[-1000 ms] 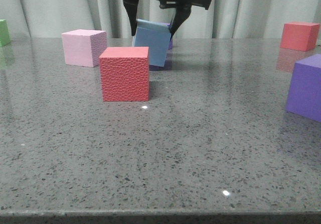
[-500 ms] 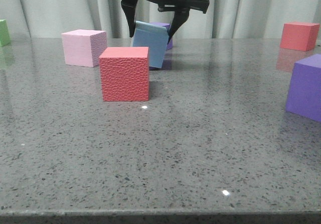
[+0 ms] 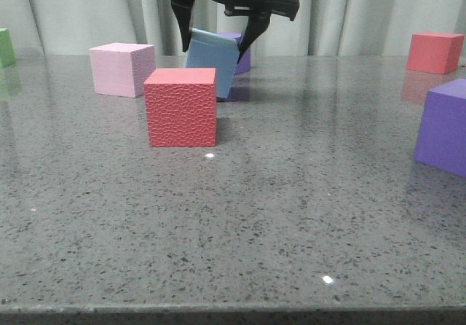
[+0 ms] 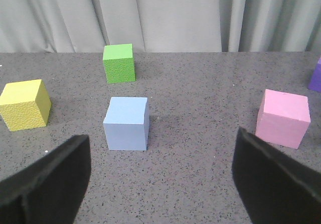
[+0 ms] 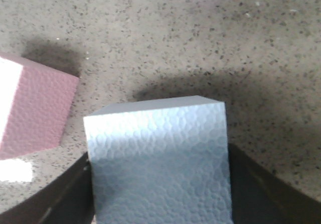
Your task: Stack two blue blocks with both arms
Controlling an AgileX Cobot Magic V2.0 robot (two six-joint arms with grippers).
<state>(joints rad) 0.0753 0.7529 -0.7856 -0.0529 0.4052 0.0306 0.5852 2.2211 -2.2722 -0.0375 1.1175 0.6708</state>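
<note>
Carrying step in hand, by the look of it: one blue block [image 3: 211, 61], tilted and clear of the table [image 3: 291, 216], clamped between the right gripper [image 3: 217, 37] jaws, just behind the red cube [image 3: 180, 106]. Pebbled foam face, sharp edges. Second blue block [image 4: 126, 123] resting flat, nearer than the green cube [image 4: 119, 63], between yellow cube [image 4: 25, 104] and pink cube [image 4: 282, 118]. Left gripper [image 4: 160, 179] spread wide, holding nothing. Next: carry across, level, lower squarely onto the table.
</note>
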